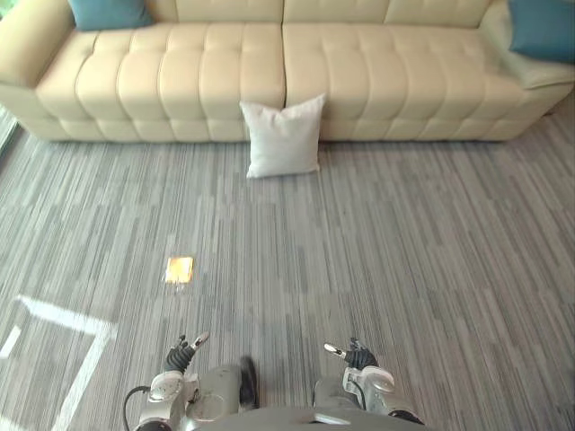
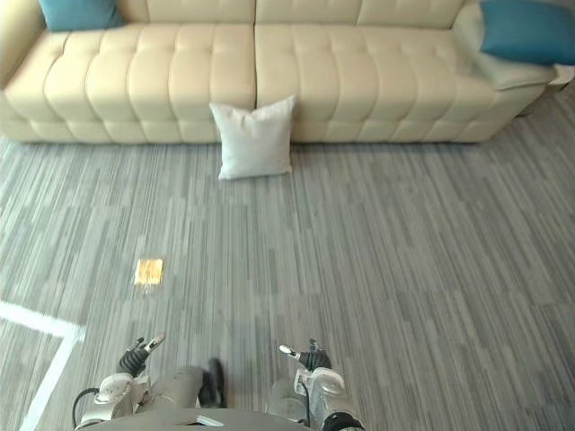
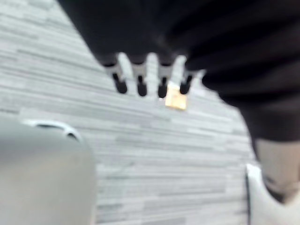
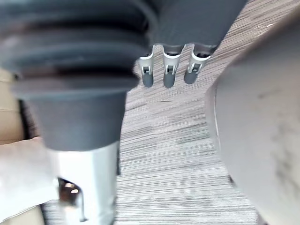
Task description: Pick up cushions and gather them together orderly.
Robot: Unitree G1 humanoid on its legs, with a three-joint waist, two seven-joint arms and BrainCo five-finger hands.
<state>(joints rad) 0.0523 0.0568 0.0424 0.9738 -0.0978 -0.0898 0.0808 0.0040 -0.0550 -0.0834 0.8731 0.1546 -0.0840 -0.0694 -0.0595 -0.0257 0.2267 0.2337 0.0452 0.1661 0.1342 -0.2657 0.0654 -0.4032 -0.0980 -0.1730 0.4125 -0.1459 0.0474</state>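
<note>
Grey carpet (image 1: 377, 269), white cushion (image 1: 284, 136) against sofa (image 1: 180, 85) edge

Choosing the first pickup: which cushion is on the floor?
The white cushion, propped against the sofa front; the left teal cushion and right teal cushion sit on it.

Sofa (image 1: 225, 81): cream, tufted, set along the far side of the floor.
Carpet (image 1: 404, 269): grey, striped, laid up to the sofa.
Small orange-yellow patch (image 1: 179, 268): seen on the carpet, well apart from the sofa.
White line (image 2: 40, 319): marked on the carpet nearby.
</note>
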